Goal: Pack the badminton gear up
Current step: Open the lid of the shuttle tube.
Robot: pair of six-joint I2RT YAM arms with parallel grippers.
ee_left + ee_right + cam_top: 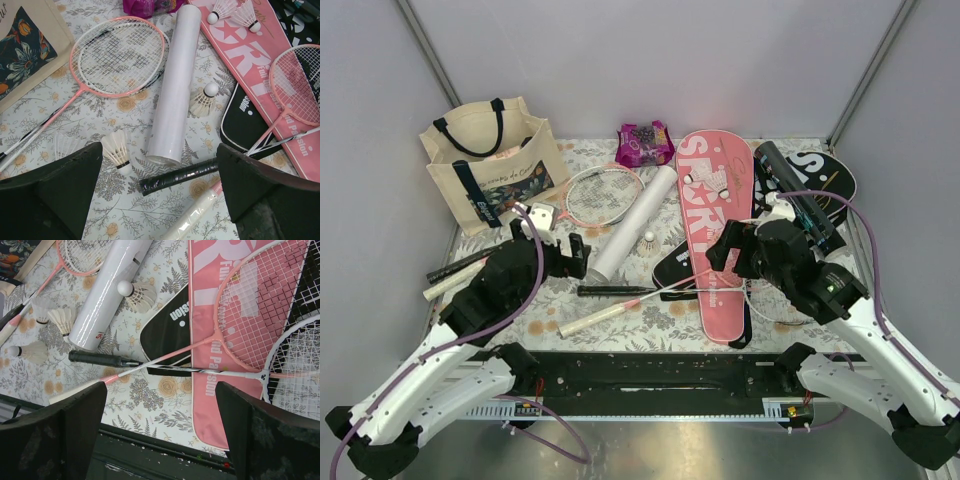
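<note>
**Badminton gear, loose on patterned counter; both tools wide, empty**

White tube (632, 222): lies diagonally mid-counter, one shuttlecock (650, 240) just beside its right flank.
Left tool (159, 150): above the tube's near end, fingers spread wide, gripping nothing.
Pink racket (603, 195): flat left of the tube, head close to the tote (490, 165) at the far-left corner.
Pink cover (715, 230): lengthwise right of centre, overlapping a black cover (675, 262).
Right tool (720, 250): over the pink cover's near half, wide, empty.
Black tube (798, 195): right of the pink cover.
Snack packet (645, 143): at the far edge.
Counter (670, 325): a bare strip runs along the near edge.
</note>
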